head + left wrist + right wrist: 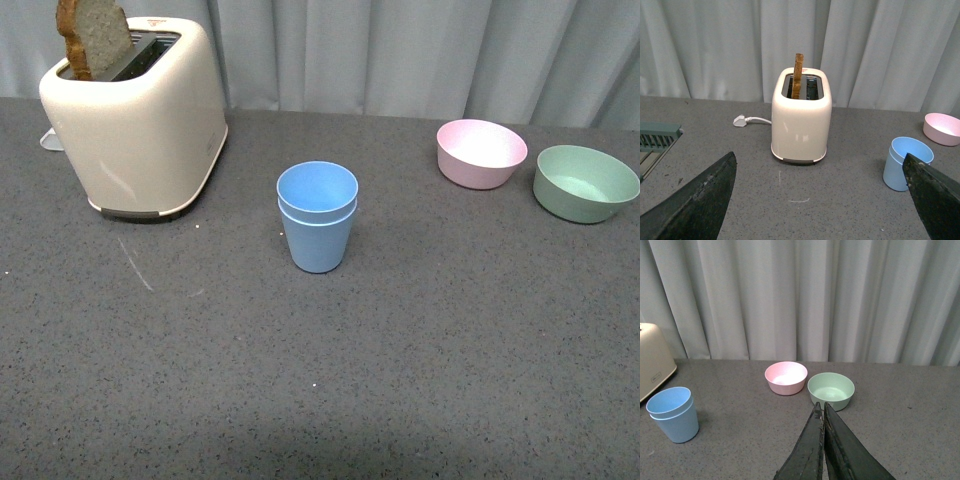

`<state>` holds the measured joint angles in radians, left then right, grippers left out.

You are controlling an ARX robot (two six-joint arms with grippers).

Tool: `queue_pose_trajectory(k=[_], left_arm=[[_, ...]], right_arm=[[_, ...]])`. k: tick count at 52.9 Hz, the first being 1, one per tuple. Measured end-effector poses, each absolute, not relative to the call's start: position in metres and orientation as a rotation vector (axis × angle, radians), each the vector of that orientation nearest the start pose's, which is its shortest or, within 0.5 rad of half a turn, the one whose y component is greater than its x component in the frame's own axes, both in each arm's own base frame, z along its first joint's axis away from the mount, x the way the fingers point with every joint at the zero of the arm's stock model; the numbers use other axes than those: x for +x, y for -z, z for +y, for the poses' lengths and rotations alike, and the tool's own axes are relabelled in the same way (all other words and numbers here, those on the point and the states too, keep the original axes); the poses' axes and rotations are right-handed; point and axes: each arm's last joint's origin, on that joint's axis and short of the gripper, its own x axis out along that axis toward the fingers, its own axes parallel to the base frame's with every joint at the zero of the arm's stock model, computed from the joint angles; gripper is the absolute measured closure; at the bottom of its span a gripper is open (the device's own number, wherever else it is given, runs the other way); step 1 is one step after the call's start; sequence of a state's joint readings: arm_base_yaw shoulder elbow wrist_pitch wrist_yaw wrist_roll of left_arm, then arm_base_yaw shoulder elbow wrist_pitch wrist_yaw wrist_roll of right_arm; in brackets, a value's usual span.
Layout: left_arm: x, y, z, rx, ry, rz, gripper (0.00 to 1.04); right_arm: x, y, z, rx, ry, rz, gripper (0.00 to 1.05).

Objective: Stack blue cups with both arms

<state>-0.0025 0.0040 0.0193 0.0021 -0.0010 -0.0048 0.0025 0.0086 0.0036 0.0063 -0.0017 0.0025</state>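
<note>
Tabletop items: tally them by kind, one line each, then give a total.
Blue cups: 2, nested one inside the other
Bowls: 2, pink bowl and green bowl
Toaster: 1
Bread slice: 1, standing in the toaster
Total: 6

One of the cups sits nested inside the other cup, both upright near the middle of the table. The toaster stands to the left of the stack and further back, with a bread slice upright in its slot. Two bowls stand to the right and further back: the nearer-in bowl just beside the outer bowl. A curtain hangs behind the table.
</note>
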Motion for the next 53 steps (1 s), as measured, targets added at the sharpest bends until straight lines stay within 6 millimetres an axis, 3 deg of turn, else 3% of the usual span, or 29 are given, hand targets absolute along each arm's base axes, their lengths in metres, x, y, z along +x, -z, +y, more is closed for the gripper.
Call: queue_pose_trajectory(k=[11,37,53], left_arm=[[0.0967,-0.17,-0.0002,-0.005,0.002,-0.018,0.07],[0.0967,-0.17,-0.0002,-0.005,0.002,-0.018,0.07],[0.0967,-0.17,-0.0002,-0.005,0.002,-0.018,0.07]], right_arm=[[0.0978,-0.1645,0.0003,0.002,-0.004,0.0,1.0],[0.0977,-0.1646,0.0003,0.002,-0.004,-0.002,0.09],[0.0977,-0.1646,0.0003,0.002,-0.004,-0.002,0.1]])
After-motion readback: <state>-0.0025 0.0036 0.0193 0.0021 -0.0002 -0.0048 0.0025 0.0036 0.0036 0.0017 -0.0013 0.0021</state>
